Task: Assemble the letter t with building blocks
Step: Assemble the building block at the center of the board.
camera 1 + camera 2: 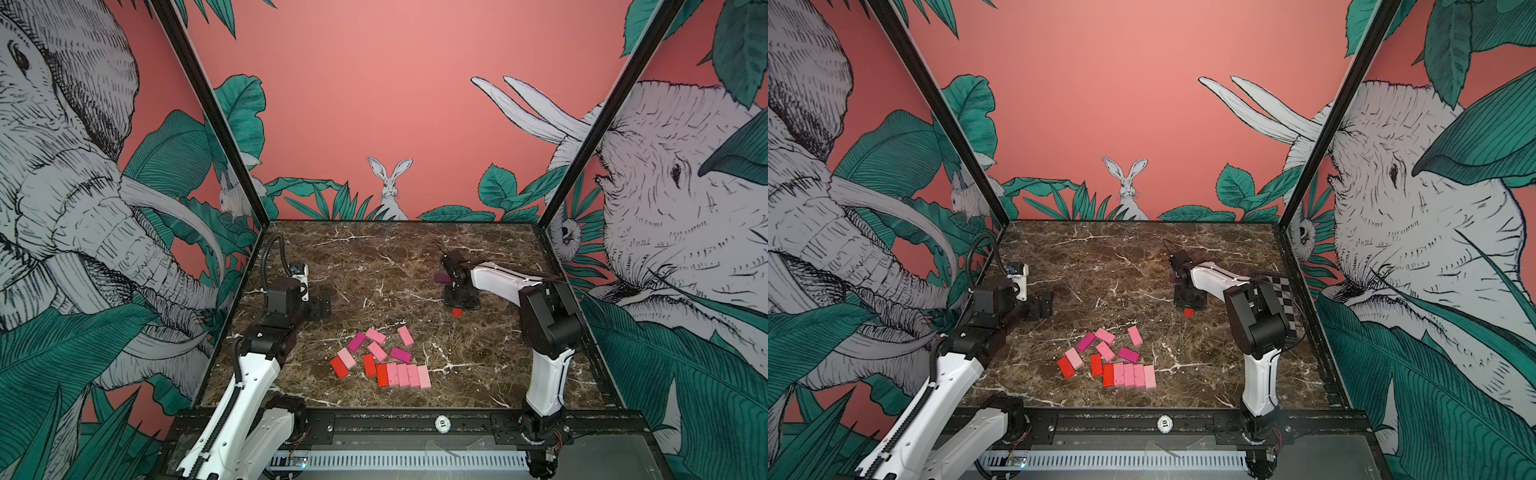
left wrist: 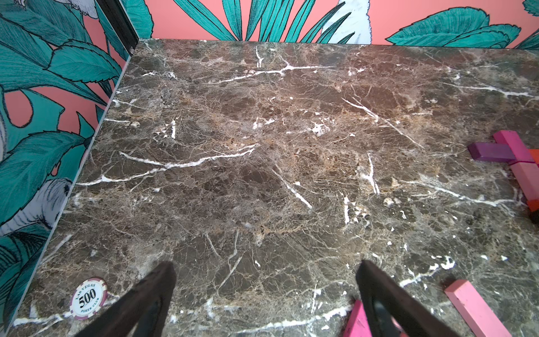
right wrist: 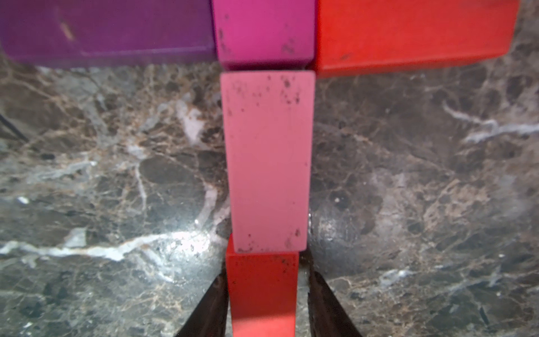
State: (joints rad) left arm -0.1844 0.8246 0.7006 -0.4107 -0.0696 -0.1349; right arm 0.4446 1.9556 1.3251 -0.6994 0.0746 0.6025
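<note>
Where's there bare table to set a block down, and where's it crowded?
Free: the marble between the left gripper and the T; the back strip along the rear wall. Crowded: the loose blocks at front centre, and around the T.

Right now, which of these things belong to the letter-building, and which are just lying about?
Belongs to the job:
- part-built T
- loose blocks

Just lying about:
- checkerboard plate
- 500 poker chip
- chip on the front rail

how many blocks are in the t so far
5: purple block and red block flank the magenta block; pink block, second red block form the stem. None looks hidden.
</note>
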